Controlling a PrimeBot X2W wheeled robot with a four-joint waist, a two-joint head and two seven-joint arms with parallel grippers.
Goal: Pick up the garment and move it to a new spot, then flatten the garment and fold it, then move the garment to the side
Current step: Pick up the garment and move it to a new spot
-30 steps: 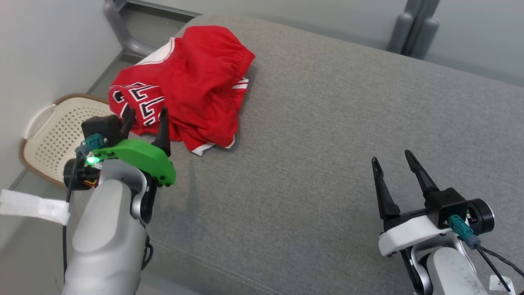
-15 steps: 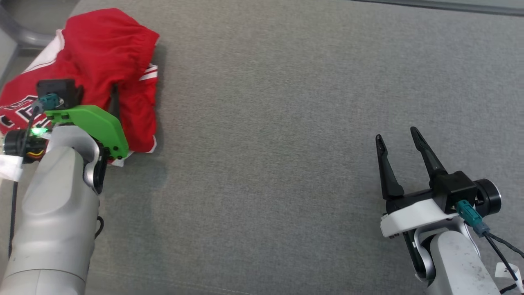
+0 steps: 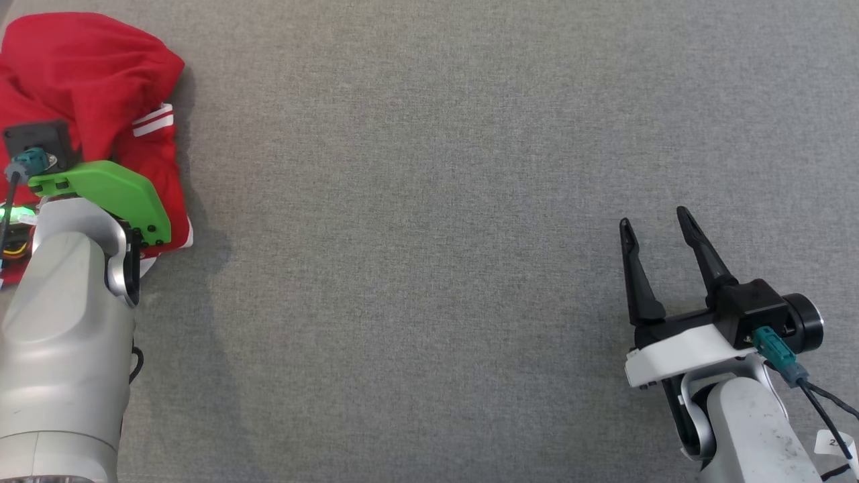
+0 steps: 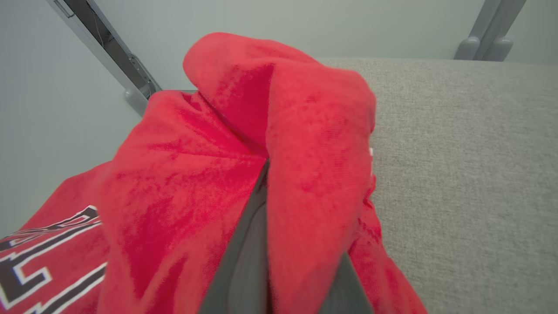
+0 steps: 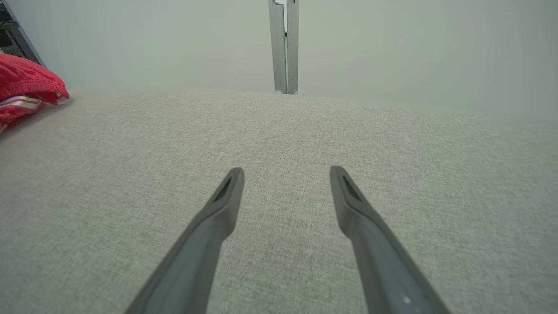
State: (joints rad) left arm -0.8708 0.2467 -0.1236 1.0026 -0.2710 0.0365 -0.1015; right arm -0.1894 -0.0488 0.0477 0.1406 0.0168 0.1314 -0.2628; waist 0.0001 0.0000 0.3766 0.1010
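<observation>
The red garment (image 3: 87, 74) lies bunched at the grey cushion's (image 3: 436, 201) far left edge. The head view's border cuts it off, and its black-and-white lettering shows in part in the left wrist view. The left gripper (image 4: 267, 187) has its fingertips buried in the cloth, jaws closed on a raised red fold. The right gripper (image 3: 654, 220) hovers over the cushion's near right part, jaws wide apart and empty. Beyond the cushion's far edge stand a pale wall (image 5: 174, 39) and a grey metal post (image 5: 282, 43).
</observation>
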